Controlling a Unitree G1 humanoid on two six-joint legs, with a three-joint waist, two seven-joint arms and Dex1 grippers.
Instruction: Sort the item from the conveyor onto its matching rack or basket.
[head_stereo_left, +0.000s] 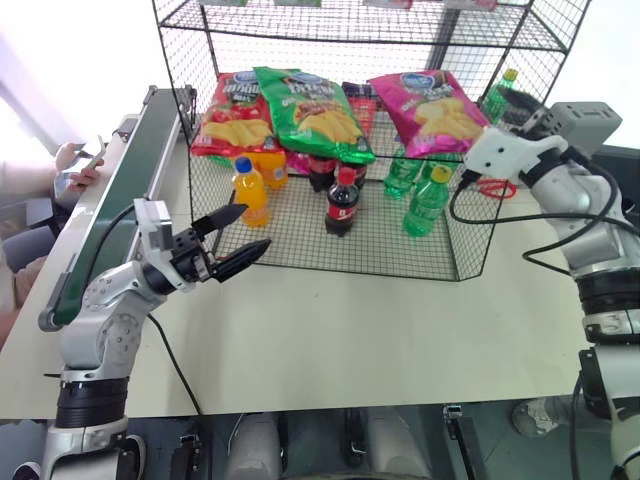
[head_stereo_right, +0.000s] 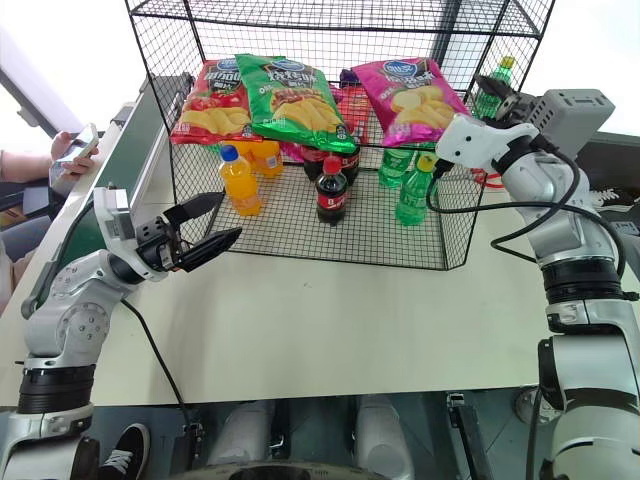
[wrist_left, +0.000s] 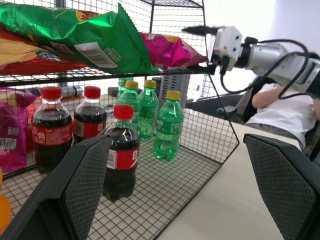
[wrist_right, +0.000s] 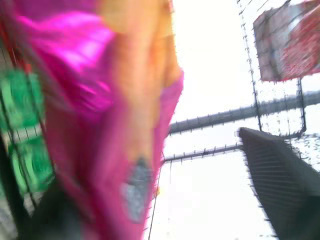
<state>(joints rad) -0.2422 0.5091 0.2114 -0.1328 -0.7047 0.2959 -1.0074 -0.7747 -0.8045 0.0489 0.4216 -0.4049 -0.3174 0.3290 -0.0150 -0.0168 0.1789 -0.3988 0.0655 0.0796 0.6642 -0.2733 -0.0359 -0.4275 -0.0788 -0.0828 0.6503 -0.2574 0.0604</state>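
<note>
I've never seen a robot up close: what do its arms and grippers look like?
Both arms are silver-grey metal with black joint bands and loose black cables. The left gripper has two black, pointed fingers with mesh-textured pads. The right gripper sits on a white wrist housing topped by a grey box.

The pink chip bag (head_stereo_left: 438, 108) just beside the right tool (head_stereo_right: 487, 100) is gleaming like glossy, crinkled foil, as are the green bag (head_stereo_left: 314, 112) and red bag (head_stereo_left: 232, 118) farther along the same tier. The rack (head_stereo_left: 420, 250) holding them is showing thin black wire, matt and gridded. Beyond the left tool (head_stereo_left: 232, 241), the bottles (head_stereo_left: 342, 200) are shining as clear smooth plastic. That tool's fingers (wrist_left: 82, 192) are looking matt black with a fine ribbed texture. The worktop (head_stereo_left: 350, 330) under both is appearing smooth, pale and dull.
</note>
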